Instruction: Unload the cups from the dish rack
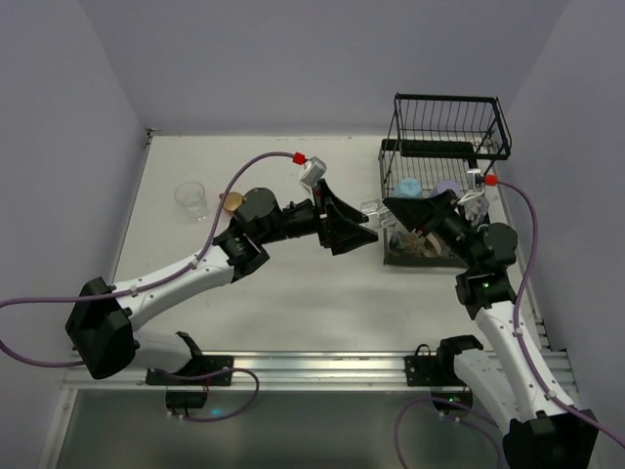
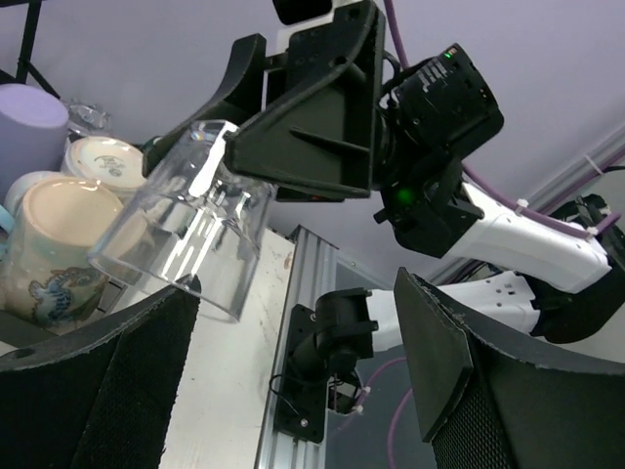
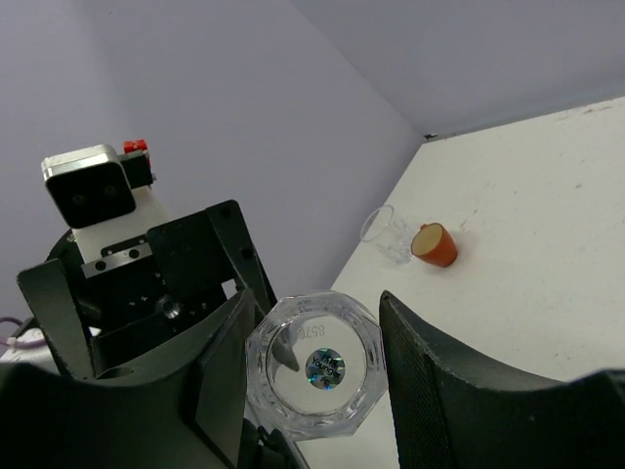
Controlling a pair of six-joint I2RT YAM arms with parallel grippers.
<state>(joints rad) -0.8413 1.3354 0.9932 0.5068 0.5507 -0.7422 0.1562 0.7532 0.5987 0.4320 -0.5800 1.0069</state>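
The off-white table [image 1: 293, 293] has a metal rail [image 1: 312, 366] along its near edge. Well to the left of the left pincer [image 1: 369, 227], a clear glass [image 1: 190, 199] stands upright. An orange cup [image 1: 231, 202] sits just beside the glass, on the side nearer the pincer. To the pincer's right, a black wire rack [image 1: 451, 125] stands on the table's far right part.
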